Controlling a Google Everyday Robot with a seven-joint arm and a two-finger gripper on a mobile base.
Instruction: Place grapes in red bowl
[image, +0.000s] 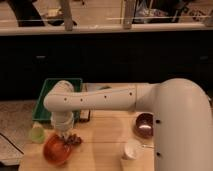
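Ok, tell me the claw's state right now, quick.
Claw: state cannot be told. It hangs just above the red bowl, right by the grapes.

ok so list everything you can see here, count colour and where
shiny round bowl: 1, orange-red, table front left
small bunch of round grapes: 1, dark purplish-brown, by that bowl's right rim
small green cup: 1, light green, left of the orange-red bowl
rectangular tray: 1, green, table back left
second round bowl: 1, dark maroon, table right
small white cup: 1, white, front of the maroon bowl
wooden table: 1, light tan, under everything
robot arm: 1, white, reaching left across the table
hand: 1, pale, above the orange-red bowl, beside the grapes
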